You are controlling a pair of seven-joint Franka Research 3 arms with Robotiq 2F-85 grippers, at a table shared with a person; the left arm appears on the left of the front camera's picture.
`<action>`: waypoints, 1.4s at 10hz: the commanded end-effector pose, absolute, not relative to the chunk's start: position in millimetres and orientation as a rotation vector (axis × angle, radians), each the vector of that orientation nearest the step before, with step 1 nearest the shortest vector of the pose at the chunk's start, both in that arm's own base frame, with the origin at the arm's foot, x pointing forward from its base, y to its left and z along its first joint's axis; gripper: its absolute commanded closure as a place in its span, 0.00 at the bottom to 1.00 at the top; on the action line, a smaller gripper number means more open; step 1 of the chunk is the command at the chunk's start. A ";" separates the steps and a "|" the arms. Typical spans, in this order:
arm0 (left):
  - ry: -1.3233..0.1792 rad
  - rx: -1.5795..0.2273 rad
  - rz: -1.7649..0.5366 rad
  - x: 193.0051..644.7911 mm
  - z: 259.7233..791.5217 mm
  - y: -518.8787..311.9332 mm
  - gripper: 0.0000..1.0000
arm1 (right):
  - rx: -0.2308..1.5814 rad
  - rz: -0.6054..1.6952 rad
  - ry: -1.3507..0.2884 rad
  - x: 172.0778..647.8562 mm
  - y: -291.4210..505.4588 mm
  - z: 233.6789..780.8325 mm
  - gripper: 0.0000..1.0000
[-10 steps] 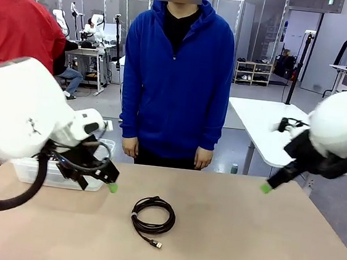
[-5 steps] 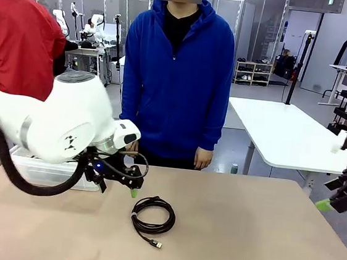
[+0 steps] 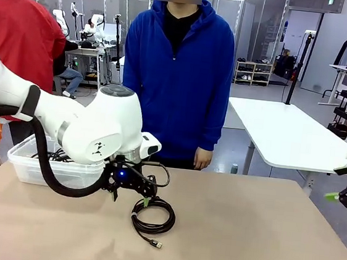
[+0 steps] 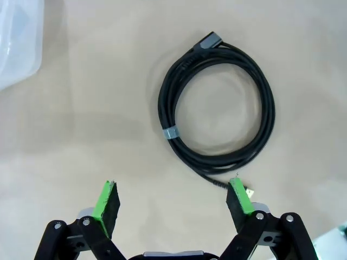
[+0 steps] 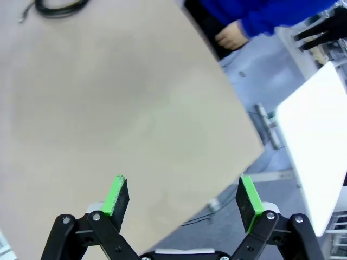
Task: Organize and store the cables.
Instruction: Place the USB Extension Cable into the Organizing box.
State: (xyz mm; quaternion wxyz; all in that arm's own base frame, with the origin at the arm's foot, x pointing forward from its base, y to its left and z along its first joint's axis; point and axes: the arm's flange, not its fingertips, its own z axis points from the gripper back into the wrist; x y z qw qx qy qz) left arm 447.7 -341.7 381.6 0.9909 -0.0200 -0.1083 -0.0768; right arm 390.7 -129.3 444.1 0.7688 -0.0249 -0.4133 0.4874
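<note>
One of the cables (image 3: 171, 220) lies as a coiled black loop near the middle of the tan table (image 3: 243, 237). In the left wrist view the cable (image 4: 268, 114) has a grey band on one side and a plug at each end. My left gripper (image 3: 143, 200) hangs just above the coil's near-left edge. It (image 4: 173, 203) is open with nothing between its green pads. More cables (image 3: 53, 153) lie in the clear bin (image 3: 33, 168). My right gripper (image 3: 338, 196) is at the table's right edge, and in its wrist view it (image 5: 184, 197) is open and empty.
The clear plastic bin stands at the table's far left, and its corner (image 4: 19, 43) shows in the left wrist view. A person in a blue hoodie (image 3: 176, 74) stands at the far edge, hands (image 5: 230, 35) down. The table's right edge (image 5: 233, 179) lies under my right gripper.
My left arm has swung right from beside the bin to above the coiled cable. My right arm has drawn back to the table's right edge. Both grippers stayed open.
</note>
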 end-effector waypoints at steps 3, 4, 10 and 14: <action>-0.211 0.035 -0.112 466.3 366.4 -359.9 0.00 | -0.003 1.067 -0.823 387.8 -118.6 447.9 0.00; -0.234 0.041 -0.111 469.7 364.0 -361.9 0.00 | -0.003 1.067 -0.823 387.8 -118.6 447.9 0.00; -0.211 0.002 -0.071 477.6 328.5 -366.0 0.00 | -0.003 1.067 -0.823 387.8 -118.6 447.9 0.00; -0.201 -0.021 -0.045 474.9 313.2 -361.2 0.00 | -0.003 1.067 -0.823 387.8 -118.6 447.9 0.00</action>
